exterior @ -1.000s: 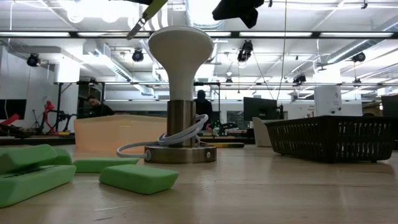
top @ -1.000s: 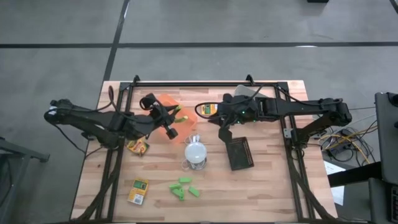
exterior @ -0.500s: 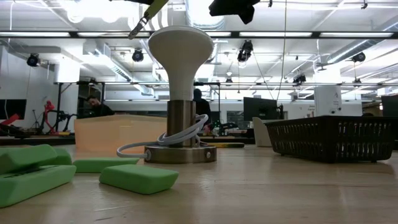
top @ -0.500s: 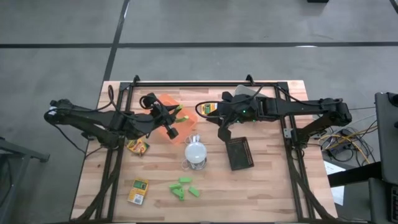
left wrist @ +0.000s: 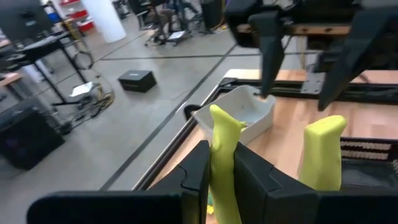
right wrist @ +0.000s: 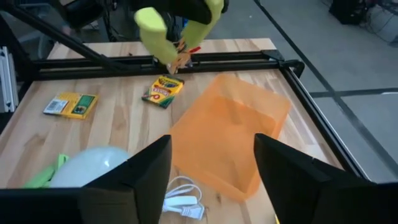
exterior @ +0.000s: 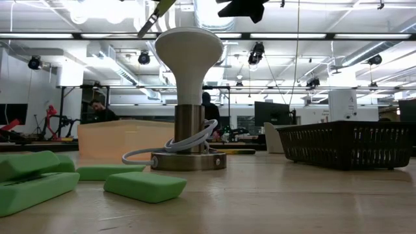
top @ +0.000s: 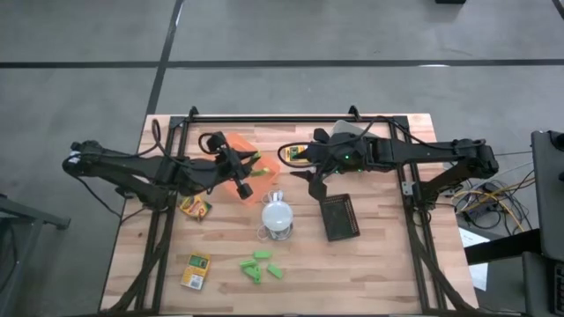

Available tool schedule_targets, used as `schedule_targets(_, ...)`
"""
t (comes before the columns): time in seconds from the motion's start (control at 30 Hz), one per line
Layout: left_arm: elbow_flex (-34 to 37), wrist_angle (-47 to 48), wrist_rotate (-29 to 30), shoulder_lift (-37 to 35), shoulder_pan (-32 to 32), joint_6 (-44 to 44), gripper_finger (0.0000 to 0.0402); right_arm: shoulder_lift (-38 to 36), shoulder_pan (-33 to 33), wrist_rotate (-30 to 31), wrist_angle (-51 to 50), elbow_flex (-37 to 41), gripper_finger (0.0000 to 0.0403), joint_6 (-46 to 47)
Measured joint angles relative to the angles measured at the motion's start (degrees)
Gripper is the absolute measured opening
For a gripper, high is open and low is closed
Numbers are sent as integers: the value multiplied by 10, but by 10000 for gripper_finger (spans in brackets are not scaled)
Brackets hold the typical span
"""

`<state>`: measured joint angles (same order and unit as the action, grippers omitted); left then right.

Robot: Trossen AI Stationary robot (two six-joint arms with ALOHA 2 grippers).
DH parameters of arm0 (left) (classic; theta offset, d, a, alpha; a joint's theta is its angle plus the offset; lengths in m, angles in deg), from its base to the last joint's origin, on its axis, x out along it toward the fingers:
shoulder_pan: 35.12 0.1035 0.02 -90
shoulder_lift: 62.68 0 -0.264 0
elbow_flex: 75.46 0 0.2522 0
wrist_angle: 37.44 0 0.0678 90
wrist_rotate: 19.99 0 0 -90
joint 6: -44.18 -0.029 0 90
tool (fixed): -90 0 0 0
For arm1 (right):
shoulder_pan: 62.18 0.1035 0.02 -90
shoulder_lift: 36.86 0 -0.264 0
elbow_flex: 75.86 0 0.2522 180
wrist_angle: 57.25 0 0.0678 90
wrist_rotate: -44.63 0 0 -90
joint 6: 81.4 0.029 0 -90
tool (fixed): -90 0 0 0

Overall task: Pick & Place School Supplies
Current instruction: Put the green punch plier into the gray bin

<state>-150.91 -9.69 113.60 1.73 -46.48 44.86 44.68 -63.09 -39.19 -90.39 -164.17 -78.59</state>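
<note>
Overhead, the left gripper (top: 242,167) hangs over the orange tray (top: 249,155), closed on scissors (top: 254,161) w/ yellow-green handles. The right gripper (top: 310,173) sits just right of that tray, above the table (top: 388,255), fingers spread and empty. A printed box (top: 296,155) lies just behind the right gripper; another box (top: 196,206) lies left of the white dome (top: 278,214), a third (top: 196,269) near the front left. Green chunks (top: 261,265) cluster in front of the dome; the black tray (top: 339,217) is to its right.

Low view – chunks (exterior: 144,186) lie in the foreground, the dome (exterior: 189,49) on its metal stem behind them, orange tray (exterior: 123,138) at left, black tray (exterior: 350,143) at right. Scissors (exterior: 153,17) and right gripper (exterior: 242,8) show at the top edge, clear of the table.

Left wrist – the fingers (left wrist: 196,171) clamp one scissor handle (left wrist: 224,155); the second handle (left wrist: 323,152) stands free beside it. A grey tray (left wrist: 239,112) and the right gripper (left wrist: 298,56) lie beyond.

Right wrist – fingers (right wrist: 149,165) wide apart, nothing between; orange tray (right wrist: 233,134) ahead, two boxes (right wrist: 163,90) (right wrist: 70,104) farther off, scissors (right wrist: 168,31) held aloft.
</note>
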Motion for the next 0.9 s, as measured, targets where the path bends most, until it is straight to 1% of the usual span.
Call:
schedule_targets(0.1, 0, -11, -9, 0, 7, -19, 55, 0, 0, 0, 7, 0, 240, 11)
schedule_targets(0.2, 0, -30, -12, 0, 14, -37, 55, 0, 1, -2, 17, 0, 241, 3)
schedule_targets(0.4, 0, -63, -49, 0, 29, -73, 55, 0, 6, -7, 54, 0, 229, -55)
schedule_targets(0.57, 0, -114, -88, 0, 43, -101, 55, 0, 6, -7, 98, 0, 222, -77)
schedule_targets(0.73, 0, -159, -101, 0, 64, -111, 55, 0, 6, -7, 126, 0, 221, -98)
schedule_targets(0.8, 0, -165, -121, 0, 73, -111, 55, 0, 5, -6, 128, 0, 221, -105)
schedule_targets(0.9, 0, -178, -171, 0, 89, -109, 55, 0, 5, -6, 128, 0, 221, -106)
